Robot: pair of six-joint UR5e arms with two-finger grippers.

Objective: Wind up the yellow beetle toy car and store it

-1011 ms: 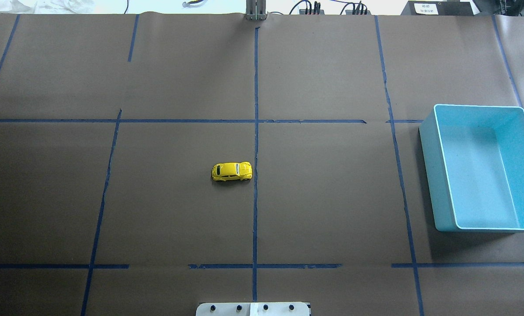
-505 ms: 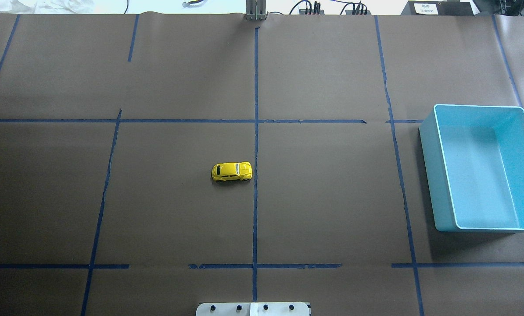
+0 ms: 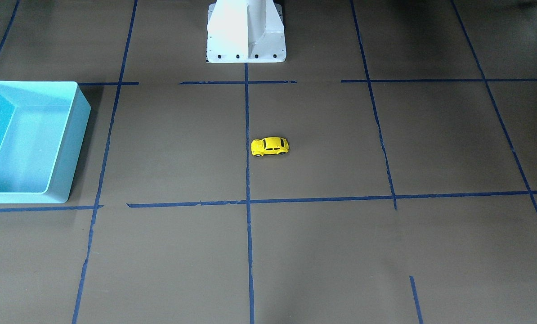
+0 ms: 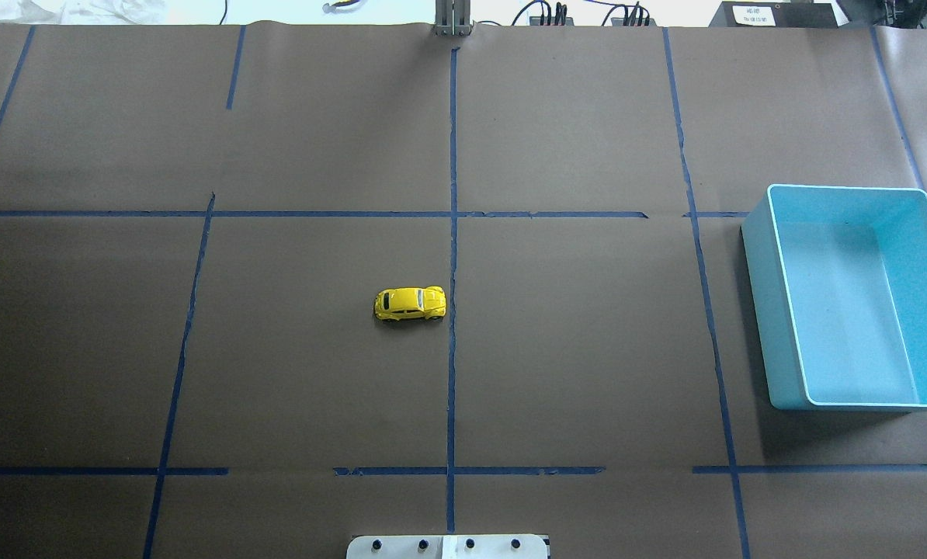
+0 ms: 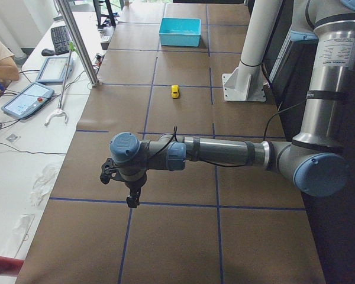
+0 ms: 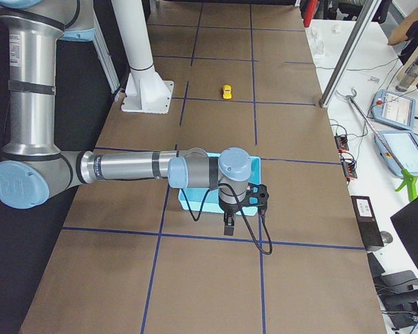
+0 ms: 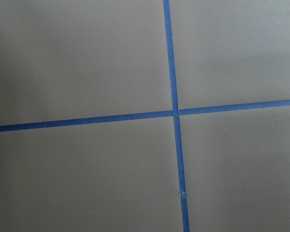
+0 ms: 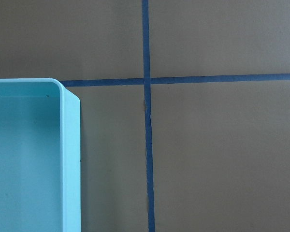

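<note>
The yellow beetle toy car stands on its wheels on the brown table, just left of the centre tape line; it also shows in the front view and both side views. The turquoise bin sits empty at the table's right side. My left gripper hangs over the table's left end, far from the car. My right gripper hangs beside the bin's near edge. Both show only in side views, so I cannot tell whether they are open or shut.
Blue tape lines divide the brown paper into squares. The white robot pedestal stands at the table's near-middle edge. An aluminium post rises at the far edge. Operators' desks with tablets lie beyond the far edge.
</note>
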